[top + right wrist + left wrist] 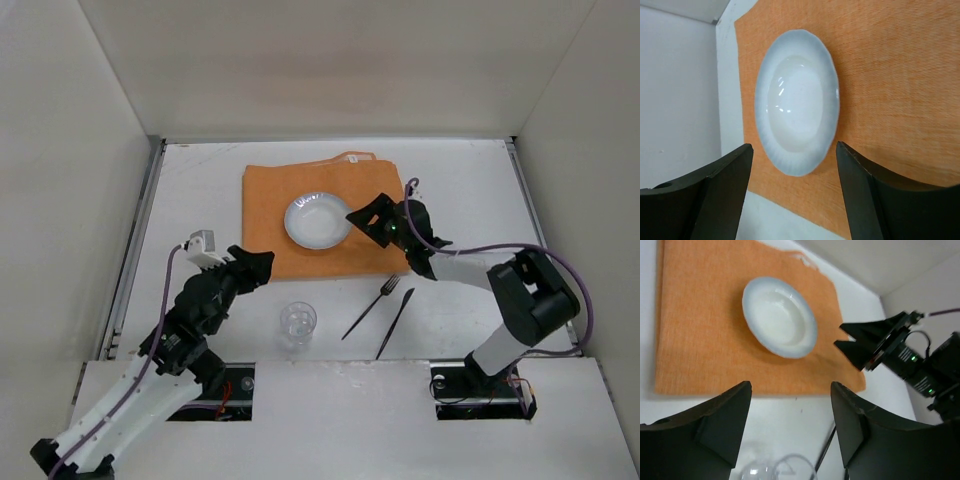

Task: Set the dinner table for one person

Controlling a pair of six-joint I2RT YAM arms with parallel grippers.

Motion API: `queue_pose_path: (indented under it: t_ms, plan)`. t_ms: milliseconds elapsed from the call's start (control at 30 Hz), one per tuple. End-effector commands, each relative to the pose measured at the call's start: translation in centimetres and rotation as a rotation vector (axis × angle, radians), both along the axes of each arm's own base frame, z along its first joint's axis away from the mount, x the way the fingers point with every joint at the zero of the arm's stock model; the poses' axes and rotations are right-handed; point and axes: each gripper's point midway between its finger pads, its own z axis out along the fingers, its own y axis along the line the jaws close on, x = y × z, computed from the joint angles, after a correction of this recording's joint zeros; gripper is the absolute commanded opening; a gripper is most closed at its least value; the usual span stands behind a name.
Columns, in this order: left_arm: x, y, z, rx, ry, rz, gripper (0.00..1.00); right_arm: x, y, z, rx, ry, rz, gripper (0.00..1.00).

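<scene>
A white bowl-like plate (318, 220) sits on an orange cloth (270, 200) on the white dinner table (200, 180). It also shows in the left wrist view (780, 317) and the right wrist view (797, 115). A clear glass (298, 322) stands in front of the cloth. A black fork (372, 305) and a black knife (396, 322) lie to its right. My left gripper (262, 265) is open and empty at the cloth's front left corner. My right gripper (368, 219) is open and empty just right of the plate.
White walls close in the table on three sides, with metal rails (135, 250) along the side edges. The far part of the table (450, 170) beyond and right of the cloth is bare. The glass rim shows blurred low in the left wrist view (785, 467).
</scene>
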Motion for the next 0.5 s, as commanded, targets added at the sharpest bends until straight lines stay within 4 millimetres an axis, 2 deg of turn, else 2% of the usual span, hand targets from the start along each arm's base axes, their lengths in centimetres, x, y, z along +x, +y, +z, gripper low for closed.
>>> queue_pose_path:
  t_ms: [0,67,133,233,267,367,467]
  plan:
    - [-3.8,2.6,-4.9,0.259,0.234,0.007,0.60,-0.7,-2.7,-0.6,-0.145,-0.041,-0.019,0.73]
    - [-4.9,3.1,-5.0,0.324,0.276,0.006,0.53,-1.2,-3.3,0.2,-0.182,-0.072,-0.019,0.72]
    - [-6.1,2.3,-5.2,0.377,0.311,-0.043,0.46,-1.2,-4.0,0.9,-0.231,-0.099,-0.025,0.63]
    - [-7.4,1.1,-5.2,0.452,0.346,-0.105,0.44,-1.4,-5.2,1.6,-0.300,-0.132,-0.043,0.31]
    - [-7.9,0.6,-5.4,0.470,0.349,-0.137,0.44,-1.6,-5.5,1.6,-0.311,-0.138,-0.045,0.25]
    - [-9.4,-2.0,-5.6,0.474,0.338,-0.246,0.45,-2.0,-6.7,1.2,-0.316,-0.144,-0.062,0.22]
    - [-10.2,-3.2,-6.4,0.504,0.348,-0.284,0.45,-2.0,-7.3,0.9,-0.305,-0.146,-0.064,0.27]
